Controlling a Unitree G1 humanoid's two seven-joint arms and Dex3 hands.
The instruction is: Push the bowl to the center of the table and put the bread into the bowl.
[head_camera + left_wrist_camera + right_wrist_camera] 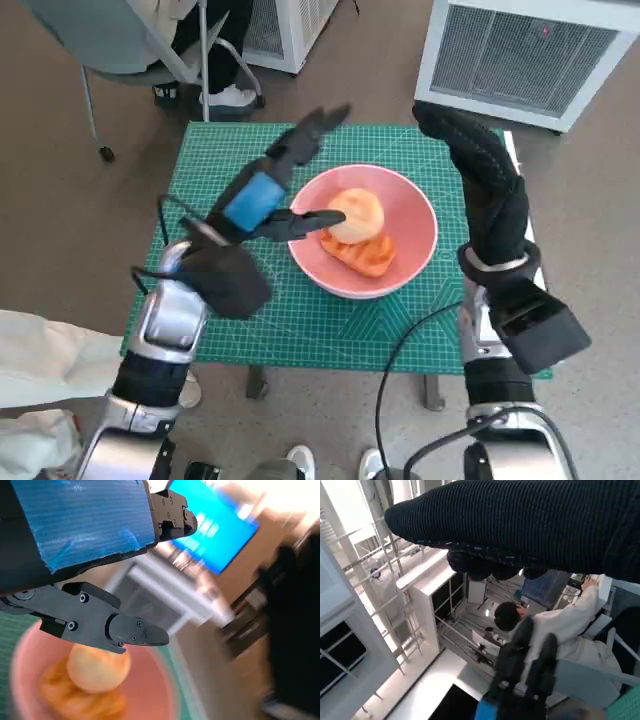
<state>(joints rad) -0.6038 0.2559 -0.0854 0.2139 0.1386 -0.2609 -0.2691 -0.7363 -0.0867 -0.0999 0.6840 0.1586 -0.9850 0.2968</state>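
Green matting covers the small tabletop [300, 340], with white cabinets and a chair on the floor beyond it. Seen from the head, the pink bowl [418, 215] sits near the middle of the mat, and the bread [357, 214], a pale round piece, lies inside it on top of an orange one. The left hand [262, 200] hovers over the bowl's near-left rim with its fingers [322, 124] spread apart and nothing between them; one finger reaches over the bread. The right hand [482, 165] is raised beside the bowl's right edge, gloved fingers stretched out, holding nothing.

From the left wrist, a black finger [131, 631] hangs just above the bread [98, 666], with the bowl [152, 690] beneath.

From the right wrist, the glove [530, 525] fills the top; a person in white sits beyond.

Both steps look done. The clean finish is to lift the left hand straight up, clear of the rim, so the bowl isn't nudged.
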